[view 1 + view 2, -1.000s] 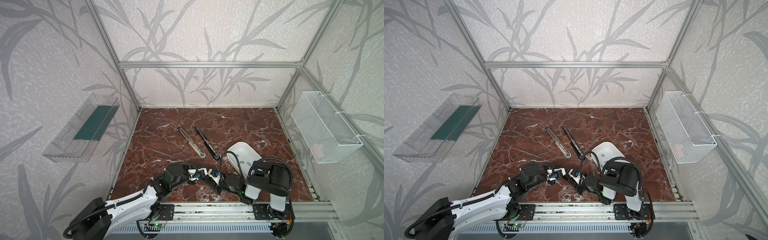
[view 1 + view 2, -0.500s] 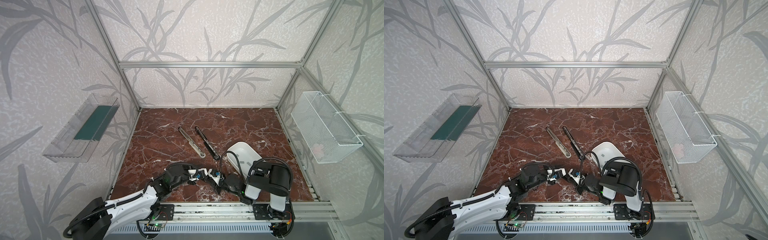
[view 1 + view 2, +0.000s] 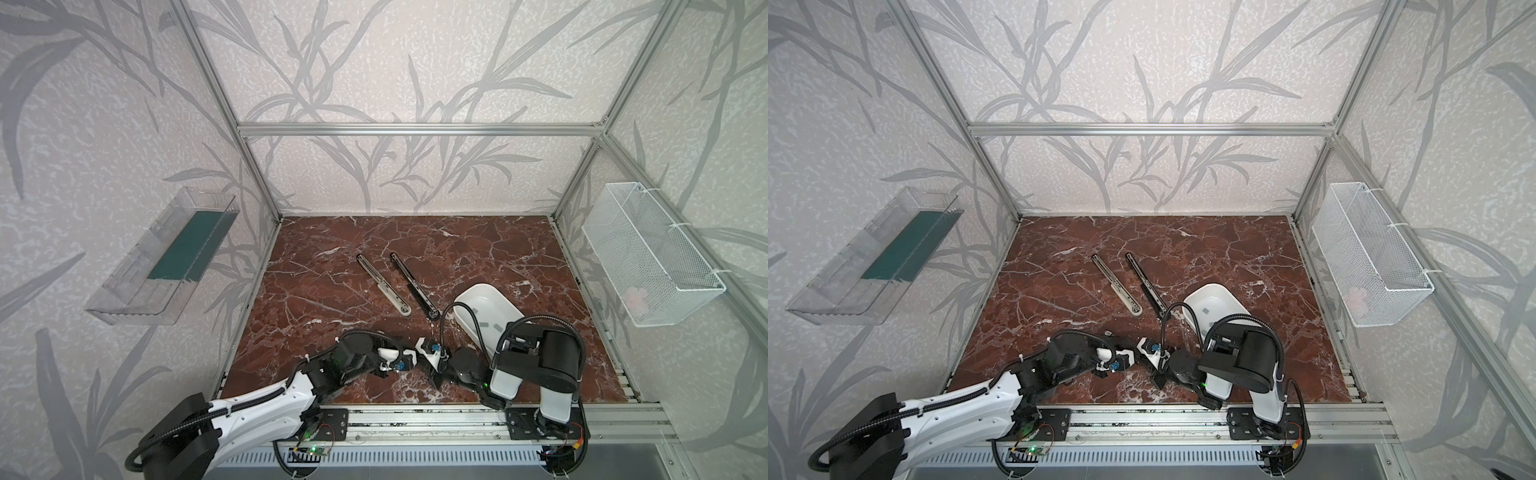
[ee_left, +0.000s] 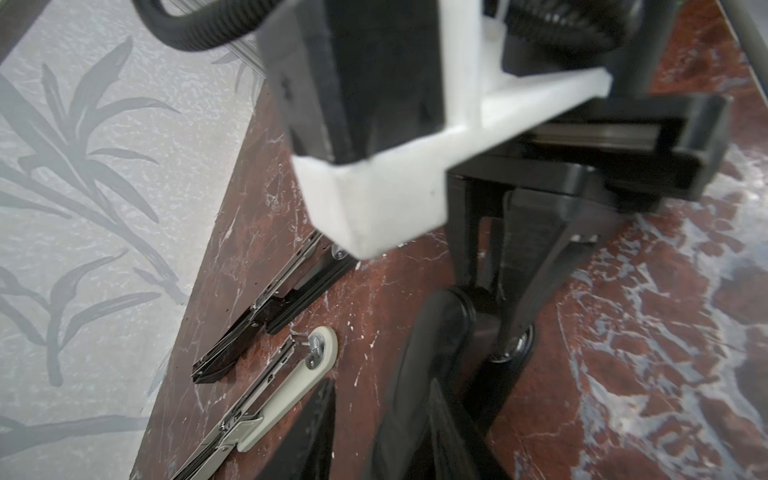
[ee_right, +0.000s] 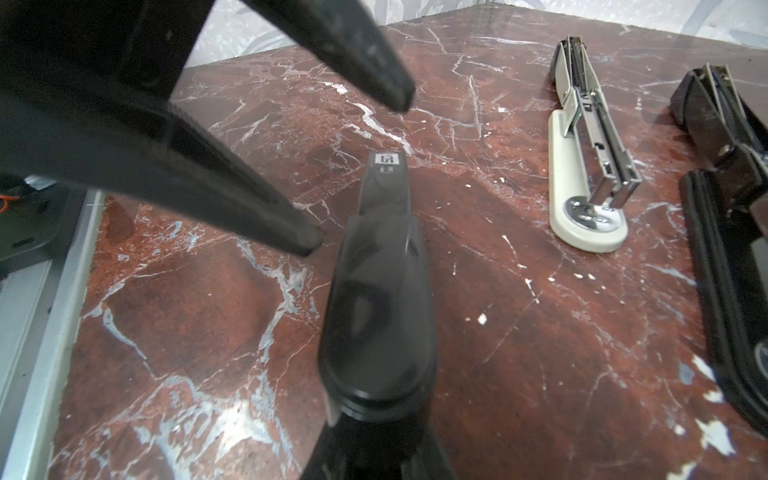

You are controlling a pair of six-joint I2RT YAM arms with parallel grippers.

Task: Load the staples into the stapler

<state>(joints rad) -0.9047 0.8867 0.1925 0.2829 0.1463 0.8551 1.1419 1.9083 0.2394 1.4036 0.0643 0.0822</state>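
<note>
Top views first. Two of the three staplers are lying flipped open flat in the middle of the counter (image 3: 519, 249), the white stapler (image 3: 384, 286) just beside the black stapler (image 3: 414, 286). So the opening part is looking only partly done to me. The staples (image 3: 485, 323) are still sitting in the tray (image 3: 478, 287) off to the right, with a few grey strips showing in both top views. All the robot action is bunching up at the front edge, short of either open stapler.

Right wrist cam: the right claw (image 5: 386, 178) is looking squeezed right down, its fingers gripping the third stapler, a black one. There's a little pale square at the stapler's tip, but that's just a marking. The left claw (image 5: 355, 170) is poking in next to it with its fingers spread a bit. Only bare counter is showing between them, so it's holding nothing. The white stapler's metal channel is lying exposed here, and I'm not seeing any strip in it.

Left wrist cam: same story. The right claw's fingers are pointing down and gripping that third stapler, with the tips partly hidden by it.

I'm guessing no loading has happened yet. A strip needs getting into a channel, then the stapler needs closing.
</note>
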